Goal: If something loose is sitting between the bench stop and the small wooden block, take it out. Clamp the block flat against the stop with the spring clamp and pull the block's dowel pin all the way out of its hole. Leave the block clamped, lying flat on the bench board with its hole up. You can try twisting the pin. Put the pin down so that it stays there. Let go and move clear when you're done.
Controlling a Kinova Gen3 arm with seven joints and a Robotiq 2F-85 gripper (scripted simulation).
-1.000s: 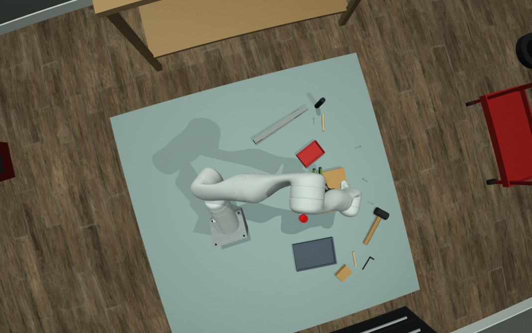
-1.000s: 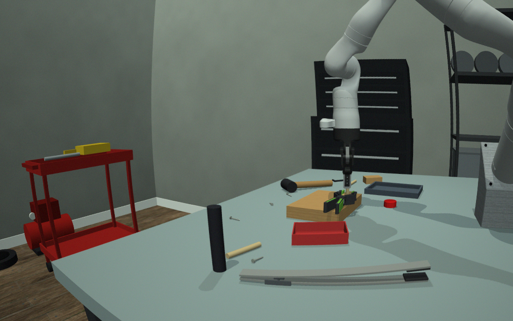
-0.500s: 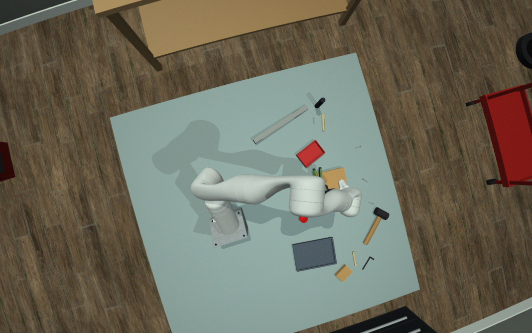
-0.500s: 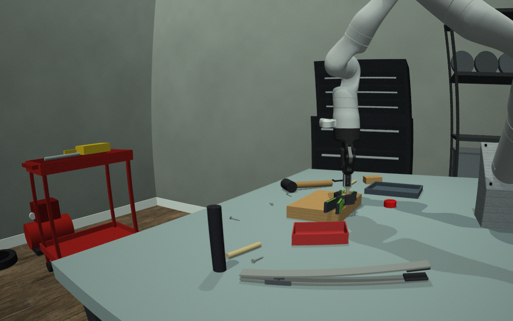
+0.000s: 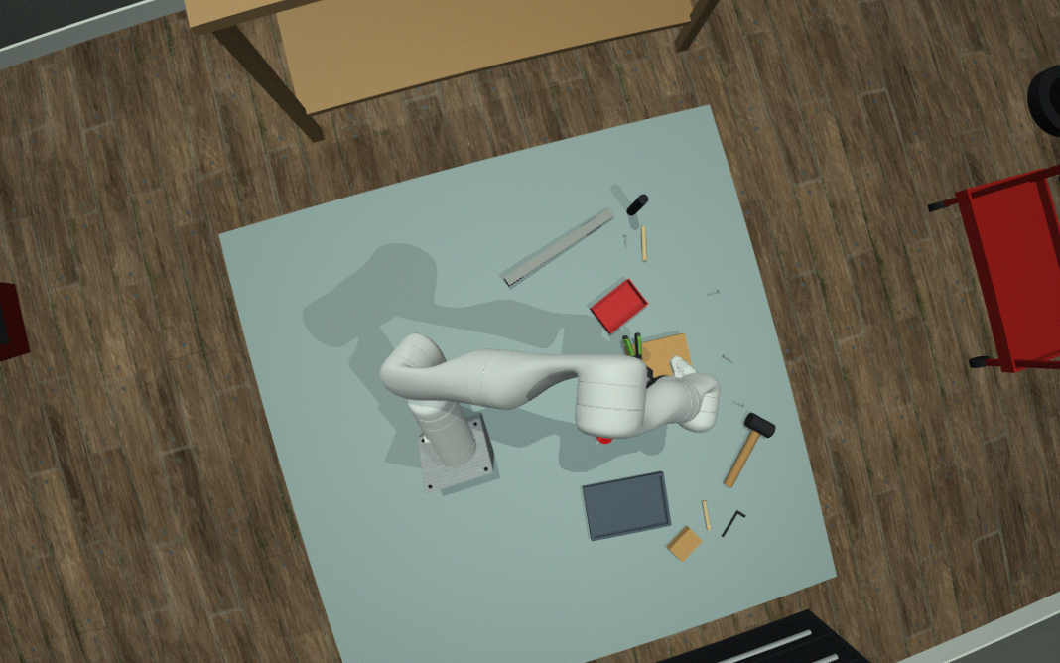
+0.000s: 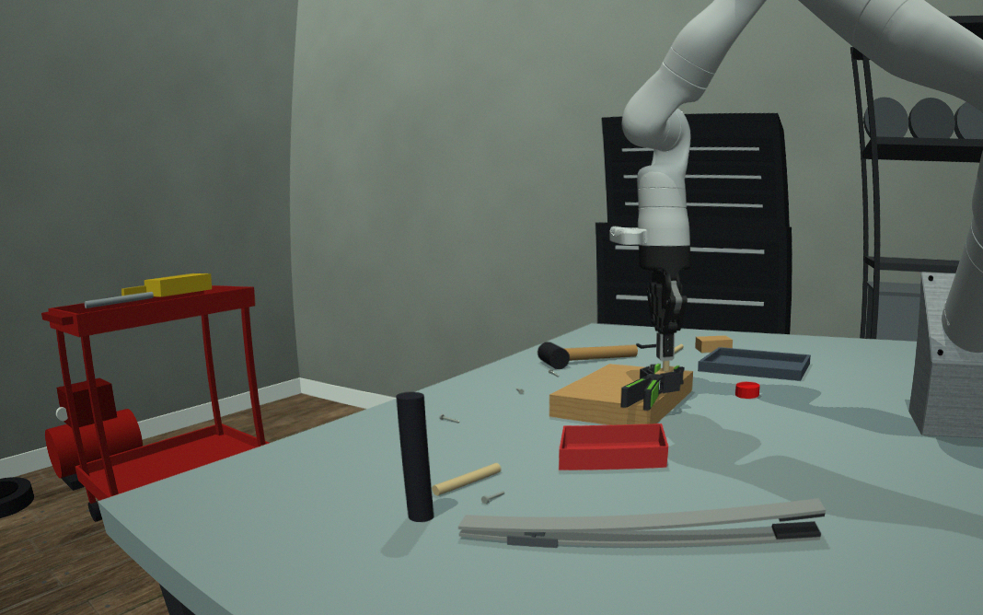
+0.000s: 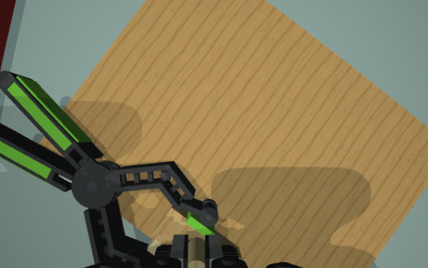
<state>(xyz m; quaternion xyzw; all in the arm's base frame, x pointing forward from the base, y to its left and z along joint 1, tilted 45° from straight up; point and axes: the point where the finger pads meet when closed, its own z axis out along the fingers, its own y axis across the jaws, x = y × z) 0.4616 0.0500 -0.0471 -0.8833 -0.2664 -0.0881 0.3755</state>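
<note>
My gripper [image 6: 665, 353] [image 7: 196, 255] points down over the bench board [image 6: 590, 386] [image 7: 240, 100] [image 5: 664, 351] and is shut on the upright dowel pin [image 7: 196, 253] [image 6: 665, 365]. The pin's lower end is hidden, so I cannot tell how deep it sits in its hole. The black and green spring clamp [image 7: 93, 186] [image 6: 652, 393] [image 5: 638, 343] is beside the fingers, with one jaw's green pad at the small pale block [image 7: 163, 225]. The block is mostly covered by clamp and gripper. The stop and any gap between it and the block cannot be made out.
The red tray [image 5: 618, 306] [image 6: 612, 457] is close to the board on the clamp-handle side. A red cap [image 6: 747, 389], a dark tray [image 5: 626, 506] [image 6: 754, 365] and a mallet [image 5: 742, 457] [image 6: 601, 353] lie around it. A black cylinder [image 6: 415, 457] stands farther off.
</note>
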